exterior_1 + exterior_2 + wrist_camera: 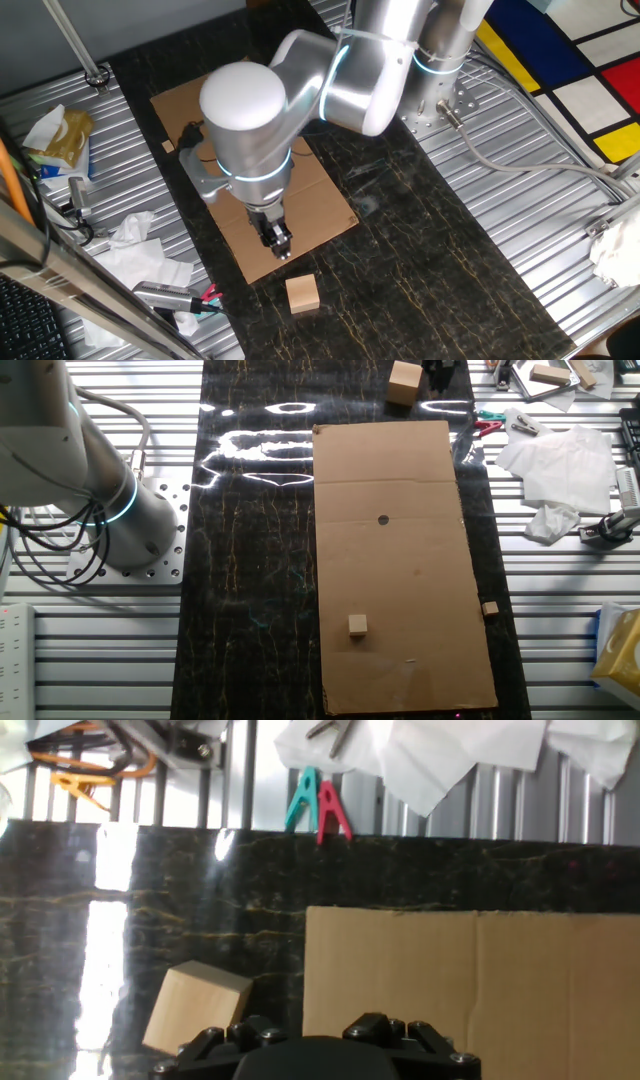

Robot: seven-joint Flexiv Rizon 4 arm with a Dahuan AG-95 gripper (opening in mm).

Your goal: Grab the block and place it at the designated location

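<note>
Wooden block (302, 293) on dark table (420, 260), near cardboard (320, 210) edge. Gripper (278, 240) above, empty; jaw spread unclear. Risk: off-centre descent nudges block.

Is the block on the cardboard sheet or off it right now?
Off it. The block sits on the dark tabletop just past the cardboard sheet's short edge, with the hand beside it, not gripping.

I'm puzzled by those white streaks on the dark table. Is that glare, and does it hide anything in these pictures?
Yes, glare: in the other fixed view, lamp reflections streak the dark table near the cardboard sheet; in the hand view a bright band washes out the left beside the block. The one fixed view shows little glare; nothing important is hidden.
</note>
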